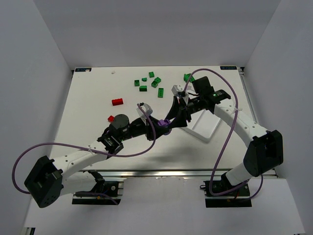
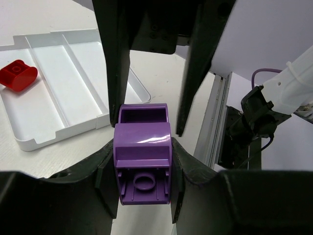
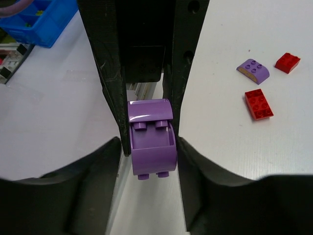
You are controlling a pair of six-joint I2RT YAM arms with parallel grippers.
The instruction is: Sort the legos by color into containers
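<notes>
Two purple legos joined together [image 1: 163, 125] hang above the table centre, left of the white tray [image 1: 208, 131]. My left gripper [image 1: 160, 126] is shut on one rounded purple lego [image 2: 143, 161]. My right gripper [image 1: 169, 121] is closing on the other purple lego [image 3: 151, 147]. Each wrist view shows the other gripper's fingers [image 2: 113, 63] [image 3: 108, 58] coming from above onto the far piece. The tray [image 2: 58, 131] has three long compartments; a red rounded lego [image 2: 18, 76] lies in one outer compartment. Several green legos [image 1: 146, 83] lie at the back.
Red legos [image 1: 117, 102] [image 1: 111, 118] lie left of centre on the table. The right wrist view shows a loose purple lego [image 3: 253, 71] and two red ones [image 3: 258, 104] [image 3: 287, 62]. A blue bin [image 3: 44, 19] stands off the table. Purple cables loop round both arms.
</notes>
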